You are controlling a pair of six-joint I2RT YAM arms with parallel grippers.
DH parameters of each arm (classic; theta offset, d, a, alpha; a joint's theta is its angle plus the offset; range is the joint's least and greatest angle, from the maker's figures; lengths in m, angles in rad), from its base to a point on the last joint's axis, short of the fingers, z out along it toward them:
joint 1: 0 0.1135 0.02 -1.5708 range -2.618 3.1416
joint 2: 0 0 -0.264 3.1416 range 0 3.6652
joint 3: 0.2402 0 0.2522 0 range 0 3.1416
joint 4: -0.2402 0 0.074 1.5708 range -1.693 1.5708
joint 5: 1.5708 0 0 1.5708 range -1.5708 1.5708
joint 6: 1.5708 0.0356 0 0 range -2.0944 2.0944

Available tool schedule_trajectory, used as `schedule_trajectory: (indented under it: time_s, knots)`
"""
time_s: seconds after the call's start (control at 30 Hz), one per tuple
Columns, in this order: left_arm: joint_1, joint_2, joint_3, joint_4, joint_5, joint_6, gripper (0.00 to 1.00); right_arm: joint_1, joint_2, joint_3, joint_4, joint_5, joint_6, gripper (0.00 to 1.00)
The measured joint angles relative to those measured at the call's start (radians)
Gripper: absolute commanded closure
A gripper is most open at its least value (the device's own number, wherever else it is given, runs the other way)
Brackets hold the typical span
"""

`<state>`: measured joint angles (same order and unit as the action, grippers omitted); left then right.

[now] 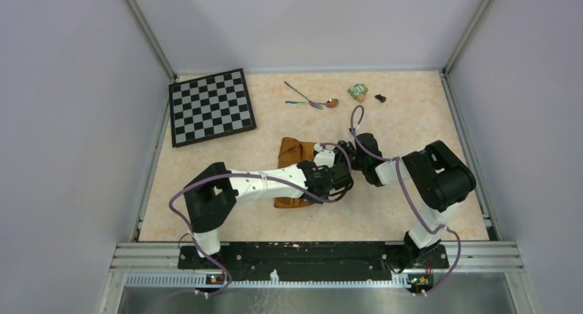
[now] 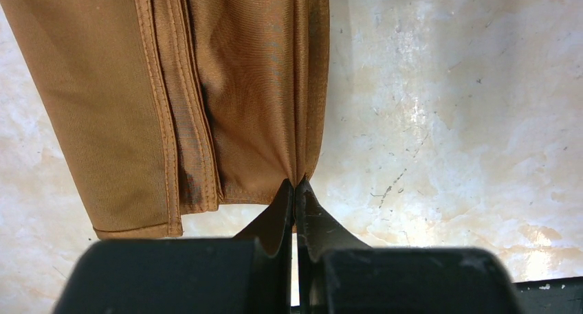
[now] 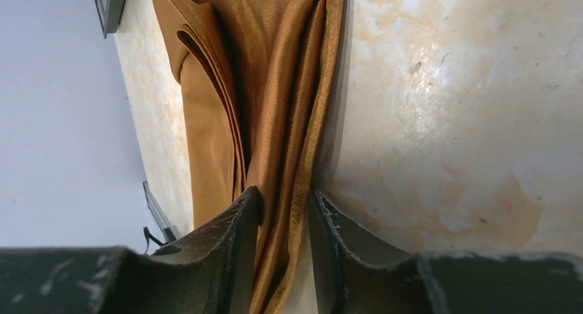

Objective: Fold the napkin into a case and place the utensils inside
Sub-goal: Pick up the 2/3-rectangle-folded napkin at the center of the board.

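Note:
The napkin [image 1: 292, 154] lies mid-table, folded into a narrow orange-brown strip of several layers, partly hidden under my arms. My left gripper [image 1: 328, 187] is shut on the strip's right hem near its near corner; the left wrist view shows the fingertips [image 2: 295, 183] pinching the napkin [image 2: 247, 87]. My right gripper [image 1: 331, 151] sits at the same edge farther back. In the right wrist view its jaws [image 3: 285, 194] are closing around the hemmed edge of the napkin [image 3: 275, 66]. The two utensils [image 1: 311, 99] lie crossed at the back of the table, apart from both grippers.
A black-and-white chessboard [image 1: 210, 108] lies at the back left; its corner shows in the right wrist view [image 3: 108, 1]. A small green block [image 1: 357, 91] and a small black object [image 1: 380, 97] sit at the back right. Walls enclose the table on three sides.

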<state>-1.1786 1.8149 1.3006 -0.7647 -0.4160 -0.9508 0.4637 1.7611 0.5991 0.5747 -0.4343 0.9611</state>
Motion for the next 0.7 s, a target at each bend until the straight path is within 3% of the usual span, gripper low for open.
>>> schedule_trajectory:
  time_s: [0.1,0.17,0.2,0.27,0.3,0.33,0.4,0.47,0.53,0.7]
  knots:
    - [0.000,0.000,0.000,0.006,0.005,0.004,1.00,0.001,0.001,0.000,0.011,0.011,-0.013,0.85]
    - [0.000,0.000,0.000,0.011,0.009,0.006,1.00,0.001,0.001,0.000,0.021,0.017,-0.024,1.00]
    - [0.000,0.000,0.000,0.013,0.009,0.007,0.91,0.001,0.001,0.000,0.027,0.018,-0.029,1.00]
    - [0.000,0.000,0.000,0.024,0.018,0.012,0.52,0.001,0.001,0.000,0.040,0.015,-0.045,1.00]
    - [0.000,-0.001,0.000,0.029,0.023,0.023,0.40,0.001,0.001,0.000,0.046,0.013,-0.053,1.00]
    - [0.002,-0.006,-0.002,0.037,0.035,0.023,0.30,0.001,0.001,0.000,0.052,0.012,-0.060,1.00]
    - [0.010,-0.039,-0.017,0.061,0.061,0.034,0.21,0.001,0.002,0.000,0.062,0.003,-0.077,1.00]
    - [0.035,-0.114,-0.064,0.109,0.109,0.052,0.22,0.001,0.009,0.006,0.068,-0.012,-0.093,1.00]
    - [0.106,-0.235,-0.154,0.185,0.188,0.063,0.30,0.001,0.016,0.014,0.067,-0.024,-0.106,1.00]
    - [0.455,-0.561,-0.410,0.438,0.367,0.071,0.62,0.001,0.016,0.042,0.028,-0.049,-0.154,1.00]
